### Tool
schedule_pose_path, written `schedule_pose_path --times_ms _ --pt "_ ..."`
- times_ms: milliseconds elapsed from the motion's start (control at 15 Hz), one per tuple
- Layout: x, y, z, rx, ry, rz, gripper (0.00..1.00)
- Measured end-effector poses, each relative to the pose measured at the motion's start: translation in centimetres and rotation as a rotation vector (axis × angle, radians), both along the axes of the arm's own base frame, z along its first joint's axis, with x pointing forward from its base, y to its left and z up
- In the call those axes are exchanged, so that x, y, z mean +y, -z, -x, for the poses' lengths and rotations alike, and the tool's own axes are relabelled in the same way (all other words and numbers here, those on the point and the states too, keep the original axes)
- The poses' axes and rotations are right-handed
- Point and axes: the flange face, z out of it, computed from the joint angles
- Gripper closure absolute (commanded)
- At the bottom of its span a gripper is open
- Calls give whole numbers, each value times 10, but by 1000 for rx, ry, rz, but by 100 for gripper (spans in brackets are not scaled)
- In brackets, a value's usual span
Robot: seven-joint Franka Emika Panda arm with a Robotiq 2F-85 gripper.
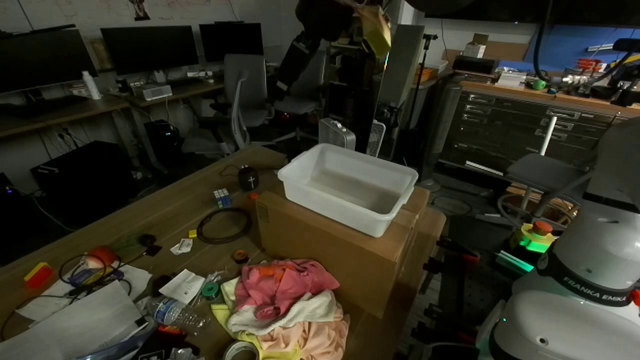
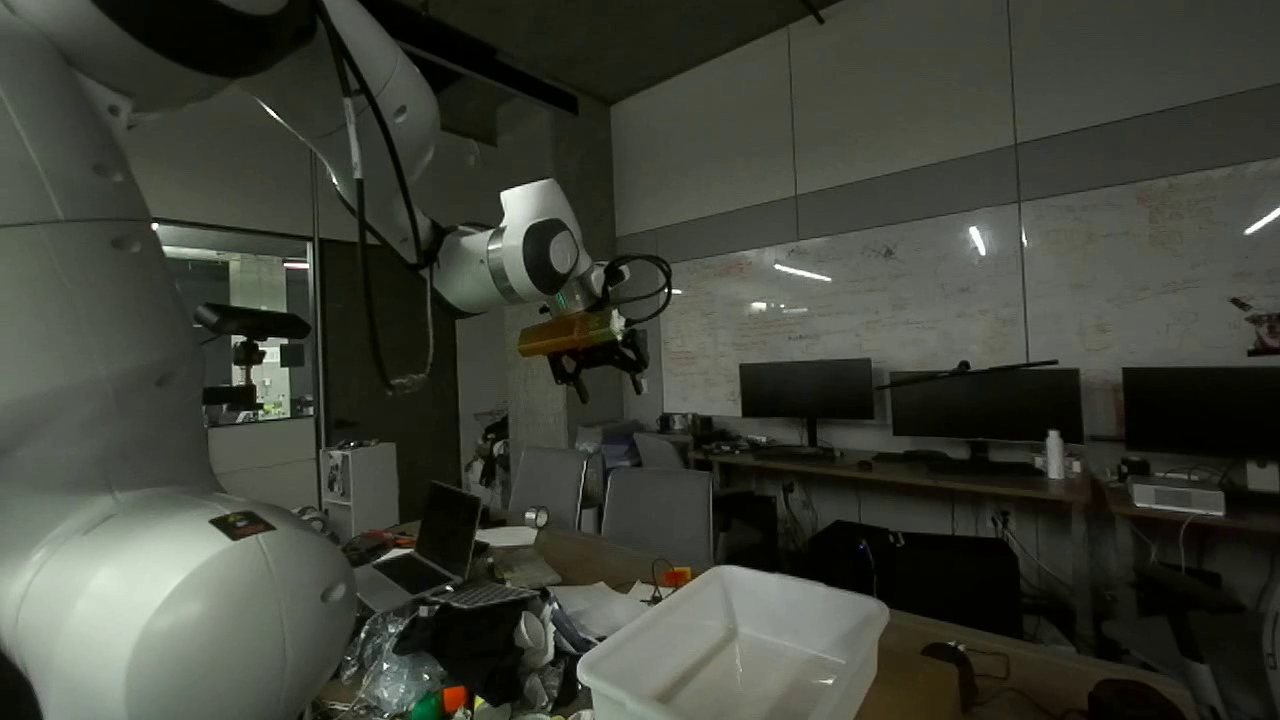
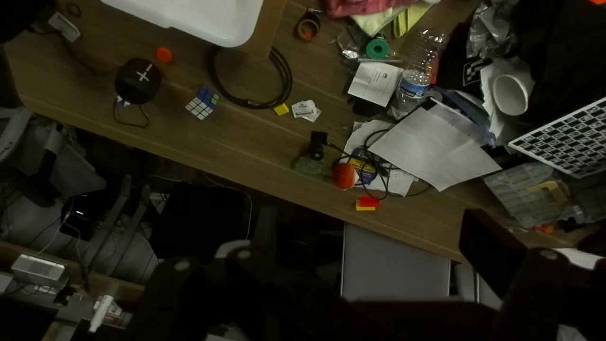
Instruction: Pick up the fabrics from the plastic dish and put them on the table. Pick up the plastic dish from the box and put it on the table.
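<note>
The gripper, spread wide with nothing in its grasp, hung well apart from the table, where the fabrics lay heaped beside the box, presumably so that the plastic dish, bare atop that box, could be lifted unladen.

Dim light, glare streaks on the whiteboard, gripper nearly black, wrist view murky
</note>
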Motion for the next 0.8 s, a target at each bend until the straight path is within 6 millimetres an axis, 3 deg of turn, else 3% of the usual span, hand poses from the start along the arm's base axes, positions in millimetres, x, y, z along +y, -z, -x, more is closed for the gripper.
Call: schedule_pose_path --times_ms 400,800 --pt "-26 24 -10 77 57 -1 0" --pt "-37 52 -17 160 81 6 0"
